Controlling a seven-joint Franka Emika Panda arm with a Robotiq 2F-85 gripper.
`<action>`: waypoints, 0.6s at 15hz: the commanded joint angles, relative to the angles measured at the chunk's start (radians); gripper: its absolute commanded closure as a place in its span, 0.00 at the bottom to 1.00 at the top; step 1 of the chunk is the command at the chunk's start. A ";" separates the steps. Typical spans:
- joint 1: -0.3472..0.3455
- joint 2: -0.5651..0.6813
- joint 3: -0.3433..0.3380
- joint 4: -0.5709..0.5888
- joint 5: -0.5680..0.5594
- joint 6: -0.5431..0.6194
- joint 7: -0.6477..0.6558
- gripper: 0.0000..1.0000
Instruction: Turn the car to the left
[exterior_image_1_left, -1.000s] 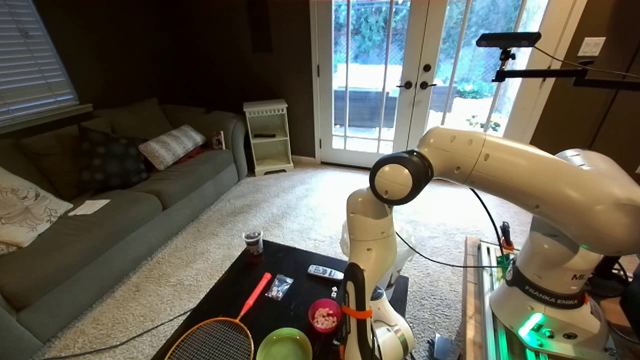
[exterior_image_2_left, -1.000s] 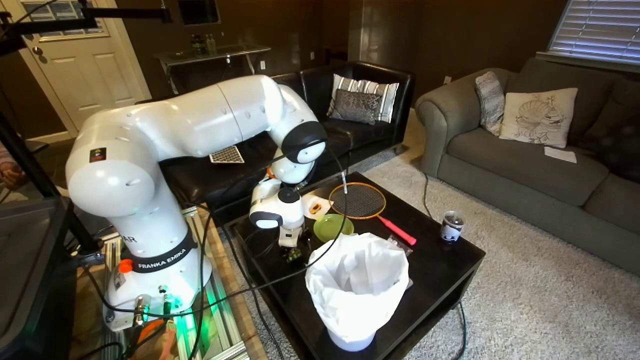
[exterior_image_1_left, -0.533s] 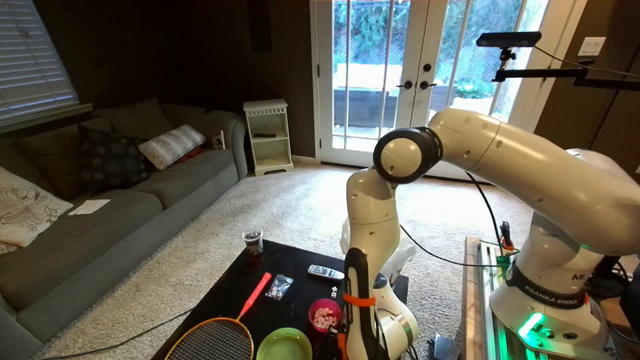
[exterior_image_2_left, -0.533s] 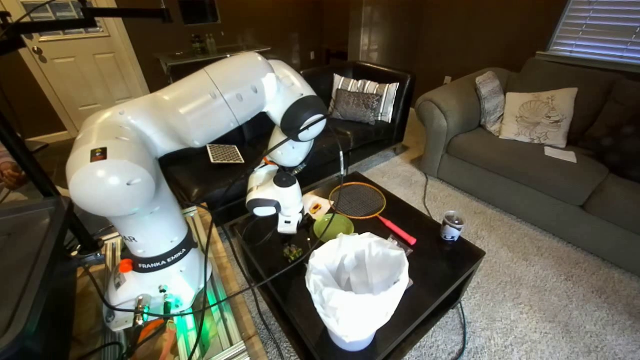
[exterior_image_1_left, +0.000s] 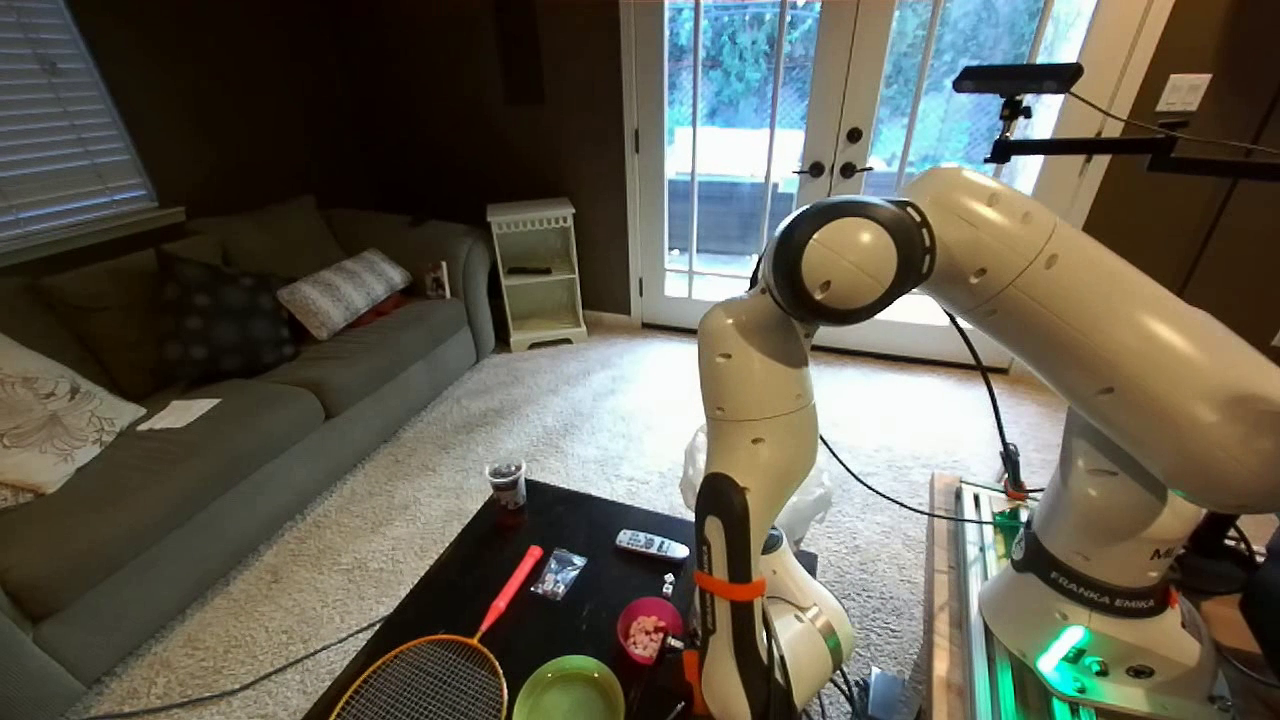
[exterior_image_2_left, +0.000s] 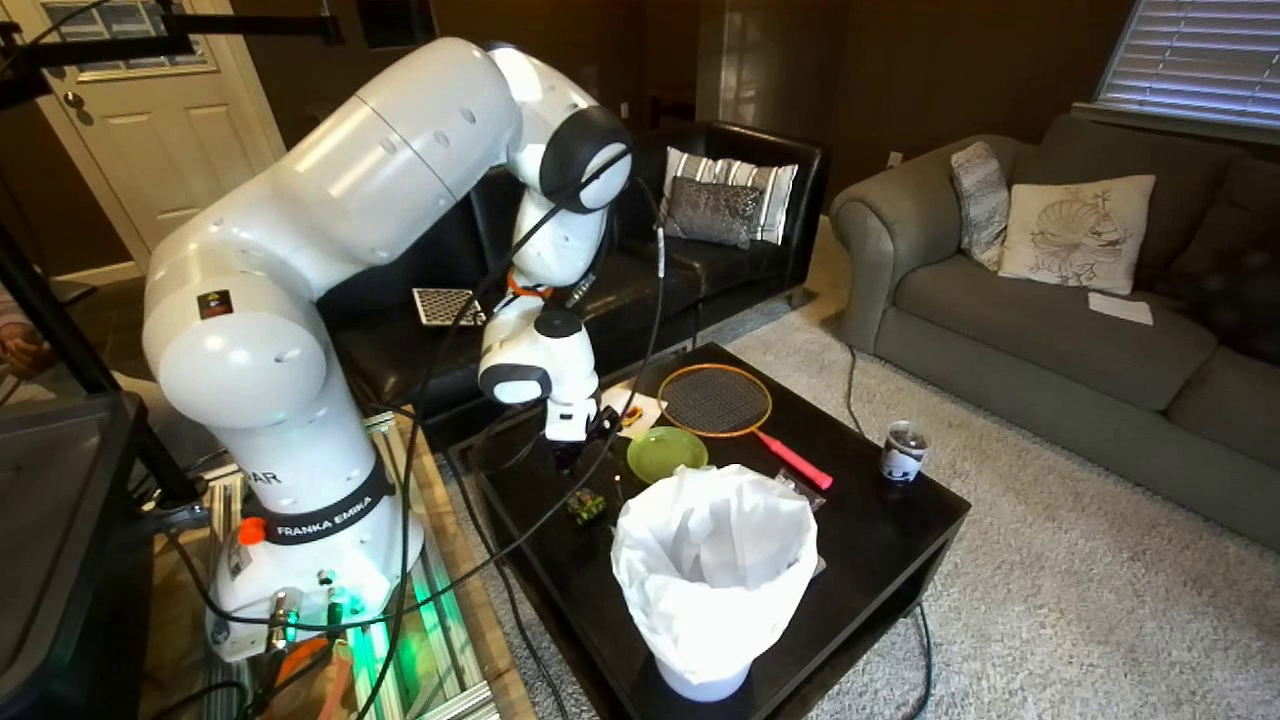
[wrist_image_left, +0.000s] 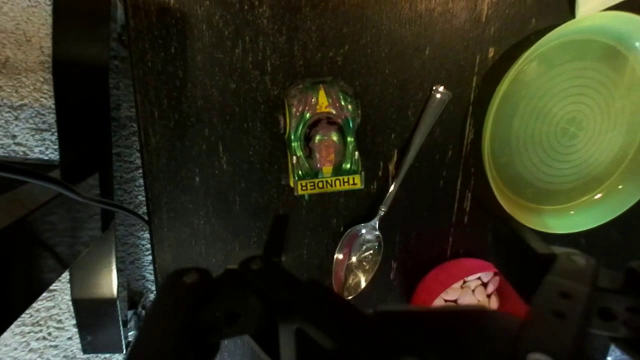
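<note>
Your claw (wrist_image_left: 400, 232) hangs wide and empty, clear of the car (wrist_image_left: 324, 142) left of the spoon (wrist_image_left: 362, 247), and you can't tell whether the turn is done or pending.

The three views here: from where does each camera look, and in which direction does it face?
In an exterior view: high, nearest the racket, facing across the table toward the glass doors; the arm shows at picture right.
In an exterior view: high, nearest the white bin, facing the leather sofa; the arm shows at picture left.
Wrist view: above the table, looking down on the toy car; the tool shows along the bottom.
Both exterior views share the racket and cup, seen from roughly opposite ends.
</note>
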 joint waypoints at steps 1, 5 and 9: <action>0.059 -0.113 -0.023 -0.070 0.022 -0.076 0.006 0.00; 0.118 -0.179 -0.046 -0.101 0.035 -0.121 0.011 0.00; 0.126 -0.158 -0.057 -0.083 -0.004 -0.112 0.015 0.00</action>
